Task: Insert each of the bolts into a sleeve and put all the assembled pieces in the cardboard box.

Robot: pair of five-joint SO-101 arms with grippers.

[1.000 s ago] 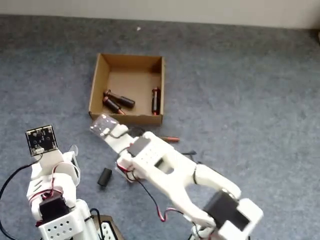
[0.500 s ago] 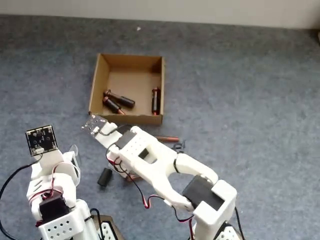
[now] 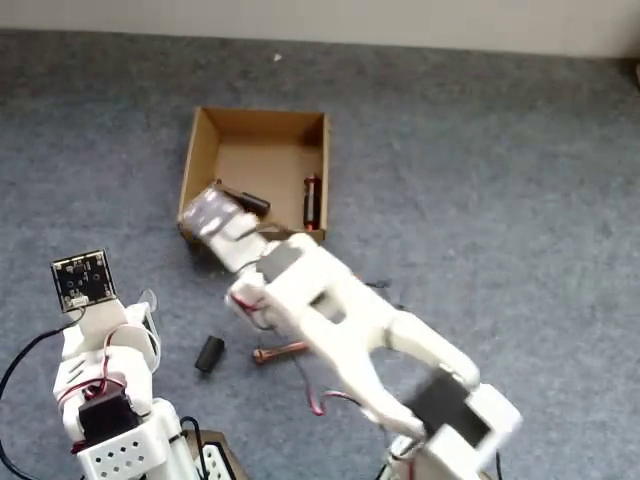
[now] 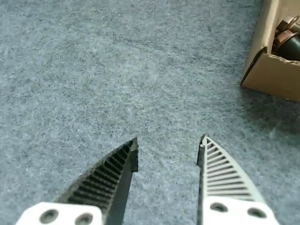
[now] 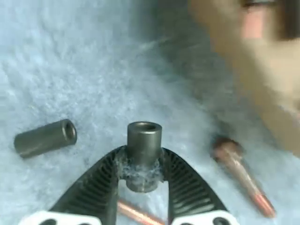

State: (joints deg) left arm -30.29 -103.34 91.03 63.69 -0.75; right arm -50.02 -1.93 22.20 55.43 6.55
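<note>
Right end effector (image 5: 143, 154) swung toward cardboard box (image 3: 262, 160), pinching sleeve (image 5: 144, 138); left end effector (image 4: 169, 140) spread

Grey carpet (image 3: 500, 150), short fuzzy pile, covers the whole surface edge to edge. Pale strip (image 3: 400, 20) runs along the far side: wall or skirting, can't tell which. Tiny white speck (image 3: 277, 57) on the carpet nr that strip. Light soft & even, shadows faint.

soft, even light over your carpet (image 3: 480, 150)
you get weak shadows: a dim band under the cardboard box (image 4: 276, 75) wall, another across the right wrist view, where the near pile washes out pale.
</note>
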